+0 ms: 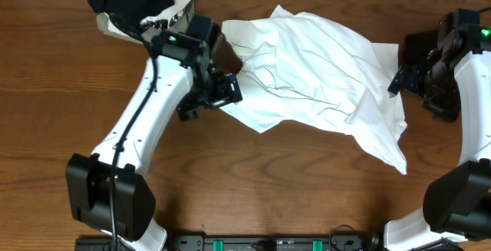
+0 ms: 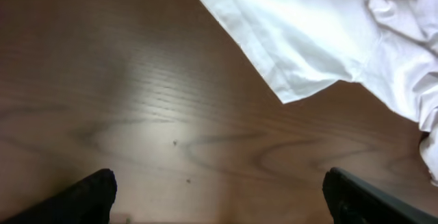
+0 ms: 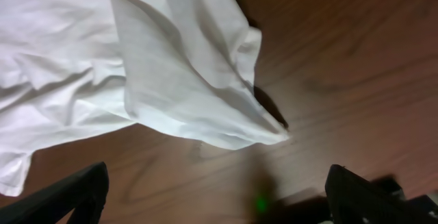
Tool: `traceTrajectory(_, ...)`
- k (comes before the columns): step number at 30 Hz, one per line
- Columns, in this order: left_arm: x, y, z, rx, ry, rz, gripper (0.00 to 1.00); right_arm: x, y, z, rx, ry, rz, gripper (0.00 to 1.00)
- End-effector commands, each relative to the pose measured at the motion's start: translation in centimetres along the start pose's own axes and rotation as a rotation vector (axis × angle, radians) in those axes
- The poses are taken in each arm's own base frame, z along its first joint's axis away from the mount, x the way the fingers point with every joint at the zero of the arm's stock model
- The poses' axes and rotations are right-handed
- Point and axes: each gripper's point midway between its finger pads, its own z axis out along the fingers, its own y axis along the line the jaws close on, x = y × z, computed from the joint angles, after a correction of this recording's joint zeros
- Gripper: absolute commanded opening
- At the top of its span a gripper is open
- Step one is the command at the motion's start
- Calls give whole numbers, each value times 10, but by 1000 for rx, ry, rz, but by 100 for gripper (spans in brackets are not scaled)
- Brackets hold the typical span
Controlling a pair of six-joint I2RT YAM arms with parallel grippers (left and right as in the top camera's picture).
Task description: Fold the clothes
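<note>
The clothes in play are a large white T-shirt (image 1: 314, 67), lying crumpled and unfolded across the middle of the wooden table. My left gripper (image 1: 217, 94) hovers at its left edge. In the left wrist view this gripper (image 2: 219, 203) is open over bare wood, with the shirt's hem (image 2: 308, 32) ahead and to the right. My right gripper (image 1: 405, 78) is just off the shirt's right side. In the right wrist view it (image 3: 219, 203) is open too, nothing between its fingers (image 3: 68, 196), and a loose fold of the shirt (image 3: 137, 59) lies ahead.
A heap of more clothes, black and white (image 1: 138, 1), sits at the back left corner behind the left arm. Bare wooden table (image 1: 291, 182) stretches in front of the shirt. Both arm bases stand at the near edge.
</note>
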Motion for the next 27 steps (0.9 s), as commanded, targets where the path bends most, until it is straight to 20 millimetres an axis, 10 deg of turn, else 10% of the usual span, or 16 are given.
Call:
traceTrajectory(1,3,9,13,-16,21,-8,98,3,-3,0,23,5,16,99)
traceTrajectory(27,-43,-9,105,101,-79,28,98,38,26,28,-40,127,-59,99)
